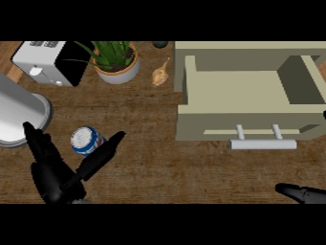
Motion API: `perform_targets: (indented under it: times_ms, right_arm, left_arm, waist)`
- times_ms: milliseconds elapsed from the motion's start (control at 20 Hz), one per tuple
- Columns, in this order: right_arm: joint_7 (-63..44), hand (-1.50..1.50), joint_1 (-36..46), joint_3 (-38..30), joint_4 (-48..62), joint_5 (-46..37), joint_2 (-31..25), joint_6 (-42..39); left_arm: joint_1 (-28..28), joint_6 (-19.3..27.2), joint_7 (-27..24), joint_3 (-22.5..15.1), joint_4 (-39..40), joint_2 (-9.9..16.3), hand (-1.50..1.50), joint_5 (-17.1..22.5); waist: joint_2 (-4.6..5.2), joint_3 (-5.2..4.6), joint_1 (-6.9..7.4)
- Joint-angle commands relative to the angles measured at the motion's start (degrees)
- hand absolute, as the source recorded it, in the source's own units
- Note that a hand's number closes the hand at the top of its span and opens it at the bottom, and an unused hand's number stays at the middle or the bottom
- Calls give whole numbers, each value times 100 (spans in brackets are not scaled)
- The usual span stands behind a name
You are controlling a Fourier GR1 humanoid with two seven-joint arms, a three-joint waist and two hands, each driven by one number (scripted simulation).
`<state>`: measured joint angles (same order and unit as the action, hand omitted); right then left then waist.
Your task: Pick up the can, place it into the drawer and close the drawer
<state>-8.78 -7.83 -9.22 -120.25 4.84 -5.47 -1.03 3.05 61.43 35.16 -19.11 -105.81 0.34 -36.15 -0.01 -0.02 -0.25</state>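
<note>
Head view looking down, and we're right at the grab stage. The left hand [59,174] is spread wide open, fingers and thumb straddling the can [87,141] from below, but nothing is curled round it yet, so I'd call it a pre-grasp. The can stands upright on the counter [165,167], blue and white label with a pale end showing, just left of centre and well apart from the drawer [246,98].

The drawer is already pulled out, a boxy beige thing with flat matte walls and a pale bar handle [263,142] on two posts at the front. The right hand [320,191] sits at the lower right edge, fingers straight, holding nothing, just parked.

My guess for next: close the fingers round the can, and since it's a smooth cylinder standing upright it could tip, so the pinch wants to go across its sides. Then lift and carry it right.

Counter is dark grainy wood. There's also a white toaster [45,62], a potted plant [114,62] and a shiny metal cylinder [6,110] at left.
</note>
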Motion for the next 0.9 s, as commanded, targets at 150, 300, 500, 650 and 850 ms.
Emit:
perform_targets:
  times_ms: [150,300,500,650,850]
  right_arm:
    - [-117,-150,22,206,-89,-327,167,136]
    - [-9,-150,-155,-98,-328,27,85,-42]
    - [41,-150,-79,-262,-65,49,-51,-180]
    - [-424,-150,-321,-316,-752,316,-14,-192]
    - [-238,-150,-310,-684,-471,594,-134,-379]
  left_arm:
    - [-349,794,-1125,74,1252,-32,-150,1321]
    - [-471,1128,-1352,19,1698,-33,-150,1577]
    - [-48,1116,-2357,202,1599,-8,-150,2370]
    - [393,848,-2843,221,1230,139,-150,2972]
    - [186,874,-4146,376,1959,-32,-150,4189]
  waist:
    - [5,-4,2]
    - [3,-4,-21]
    - [2,-5,18]
    - [-8,-4,22]
    - [-4,-7,9]
